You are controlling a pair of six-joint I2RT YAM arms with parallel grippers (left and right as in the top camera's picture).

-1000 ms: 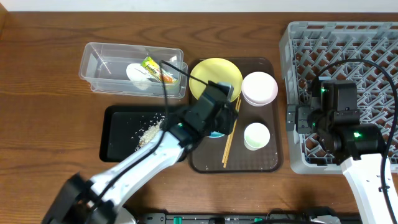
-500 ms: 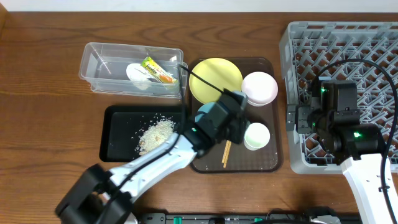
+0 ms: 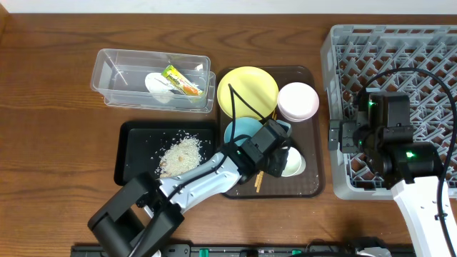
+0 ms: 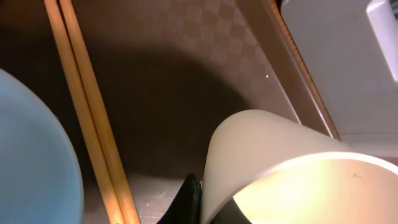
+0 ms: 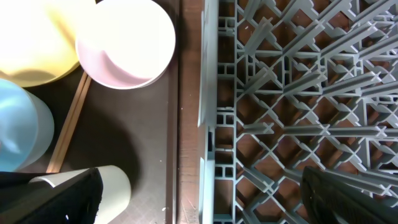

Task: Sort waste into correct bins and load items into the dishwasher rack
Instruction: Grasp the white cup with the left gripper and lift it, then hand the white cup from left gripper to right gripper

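Note:
My left gripper (image 3: 280, 151) (image 4: 208, 200) is shut on the rim of the small white cup (image 3: 294, 163) (image 4: 280, 162), one finger outside the wall and one inside; the cup stands on the brown tray. The light blue bowl (image 3: 241, 132) and chopsticks (image 4: 81, 106) lie just left of it. The yellow plate (image 3: 248, 88) and pink bowl (image 3: 298, 101) sit at the tray's far end. The clear tub (image 3: 114, 71) holds the paper wad (image 3: 158, 86) and wrapper (image 3: 181, 79). Rice (image 3: 178, 153) lies in the black tray (image 3: 136, 143). My right gripper (image 5: 208, 199) is open and empty over the left wall of the grey rack (image 3: 400, 50).
The brown serving tray (image 3: 300, 187) lies between the black tray and the rack, with a narrow strip of table (image 5: 189, 124) before the rack wall. My left arm stretches over the black tray's near right corner. The rack (image 5: 298, 93) holds nothing in view.
My left gripper has moved right from over the blue bowl to the white cup and now grips its rim. The blue bowl is uncovered on the tray. The right arm has not moved.

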